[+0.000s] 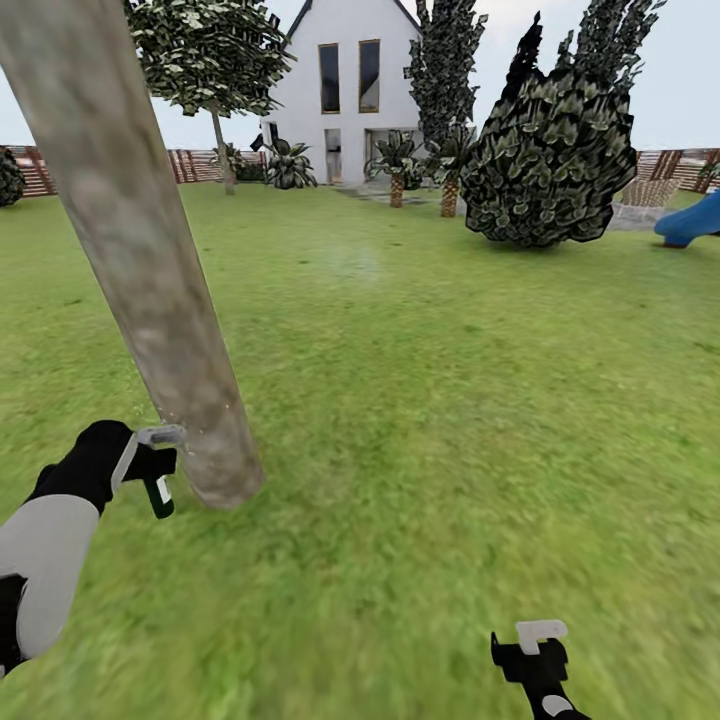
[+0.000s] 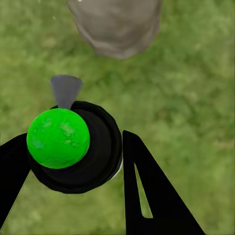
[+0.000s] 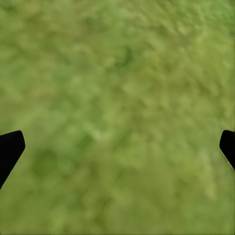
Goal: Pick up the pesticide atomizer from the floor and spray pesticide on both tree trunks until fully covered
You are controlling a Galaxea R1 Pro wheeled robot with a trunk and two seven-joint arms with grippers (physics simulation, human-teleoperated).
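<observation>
At five o'clock low over the grass [image 1: 420, 420] the right gripper [image 1: 540, 650] hangs spread and empty, while at eight o'clock the left gripper [image 1: 150, 465] pinches the pesticide atomizer [image 2: 73, 147], its nozzle just beside the tree trunk [image 1: 150, 270], the white house [image 1: 345, 80] far at twelve.

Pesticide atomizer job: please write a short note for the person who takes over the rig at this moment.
Left gripper: shut on the pesticide atomizer, its grey nozzle aimed at the base of the near tree trunk, close to it.
Right gripper: open and empty, over the grass.
Done: the atomizer is picked up and brought to the first trunk.
Cannot tell: how much of this trunk is already covered; only small specks of spray are visible by the nozzle.
Left: cover this trunk fully, then go to another tree further back near the fence and spray its trunk too.
</observation>
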